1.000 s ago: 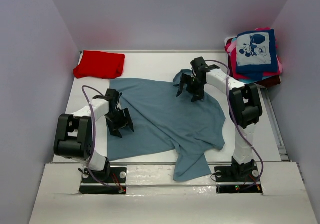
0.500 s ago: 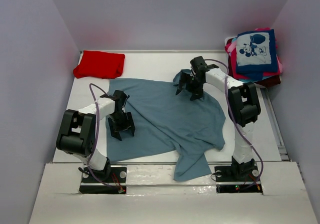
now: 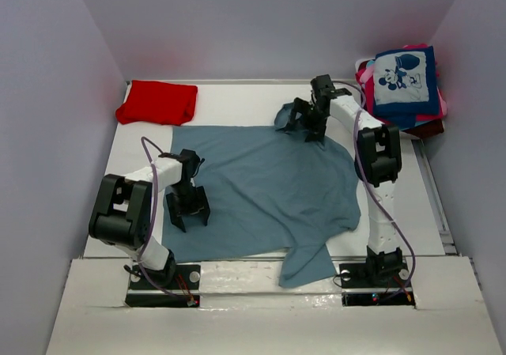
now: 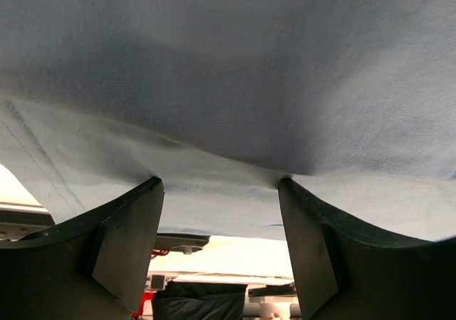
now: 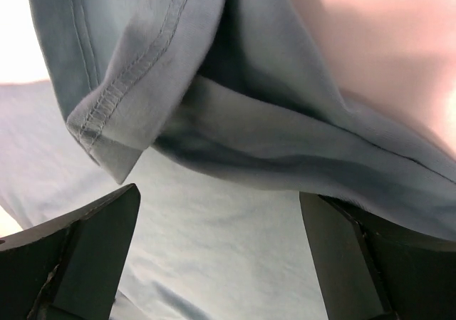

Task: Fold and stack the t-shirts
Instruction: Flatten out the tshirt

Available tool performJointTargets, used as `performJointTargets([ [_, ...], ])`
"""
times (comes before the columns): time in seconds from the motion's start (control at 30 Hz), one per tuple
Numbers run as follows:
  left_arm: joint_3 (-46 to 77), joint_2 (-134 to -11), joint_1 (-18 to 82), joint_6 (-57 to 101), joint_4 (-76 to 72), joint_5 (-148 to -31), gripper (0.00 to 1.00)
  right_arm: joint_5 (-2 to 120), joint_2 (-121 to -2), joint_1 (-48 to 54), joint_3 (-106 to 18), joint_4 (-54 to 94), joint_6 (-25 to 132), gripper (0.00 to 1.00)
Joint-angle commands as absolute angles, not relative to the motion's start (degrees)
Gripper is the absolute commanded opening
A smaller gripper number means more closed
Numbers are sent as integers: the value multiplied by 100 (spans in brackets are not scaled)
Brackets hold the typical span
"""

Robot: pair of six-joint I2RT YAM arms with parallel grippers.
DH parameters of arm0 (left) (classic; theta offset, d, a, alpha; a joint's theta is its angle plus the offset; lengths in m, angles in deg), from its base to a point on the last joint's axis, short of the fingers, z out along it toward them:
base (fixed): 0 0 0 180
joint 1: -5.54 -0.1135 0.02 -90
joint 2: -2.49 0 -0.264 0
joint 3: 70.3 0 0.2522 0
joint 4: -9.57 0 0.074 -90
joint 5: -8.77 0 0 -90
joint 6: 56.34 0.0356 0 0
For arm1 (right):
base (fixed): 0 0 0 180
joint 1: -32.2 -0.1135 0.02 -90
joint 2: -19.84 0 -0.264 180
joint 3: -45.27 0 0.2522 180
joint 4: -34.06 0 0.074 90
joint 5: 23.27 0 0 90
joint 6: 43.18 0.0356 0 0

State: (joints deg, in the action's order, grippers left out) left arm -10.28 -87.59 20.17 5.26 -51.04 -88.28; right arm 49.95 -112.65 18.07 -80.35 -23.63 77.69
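- While the grey-blue t-shirt [image 3: 261,185] lies spread across the middle of the tabletop [image 3: 237,94], it is not yet flat. Its far sleeve [image 3: 286,119] is bunched and doubled over, and one near corner hangs off the front edge.
- Seen from the right wrist, that sleeve's stitched hem [image 5: 117,113] curls back on itself just ahead of the fingers [image 5: 85,256].
- The right hand [image 3: 304,124] hovers over this bunched sleeve with its jaws wide apart and nothing between them. It is probably placed to pinch the hem and pull it out straight.
- The left hand [image 3: 190,215] sits low on the shirt's left side, also with its jaws apart. Its wrist view shows cloth filling the frame at the fingertips [image 4: 125,241]. It looks set to pin or catch that side while the other hand tugs, though I cannot tell if it presses down.
- A red t-shirt [image 3: 156,102] lies folded at the far left corner, well apart from the work.
- A stack of folded shirts [image 3: 403,86], with a navy mouse print on top, waits at the far right, likely where the finished fold goes.
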Motion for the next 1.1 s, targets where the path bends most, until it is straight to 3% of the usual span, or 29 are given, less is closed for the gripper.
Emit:
performJointTargets([
  [0.0, -1163, -8576, 2083, 466, -5587, -8475, 78, 5073, -11638, 1901, -8898, -2706, 7565, 100],
  [0.23, -1040, -8593, 2083, 466, -5763, -8308, 78, 4977, -12298, 1901, -10348, -3024, 7389, 100],
  [0.7, -1067, -8426, 2083, 395, -5570, -8501, 78, 4774, -11851, 1901, -10262, -3235, 7169, 100],
  [1.07, 1163, -8759, 2083, 615, -5675, -7833, 78, 5450, -10989, 1901, -10033, -3376, 7196, 100],
])
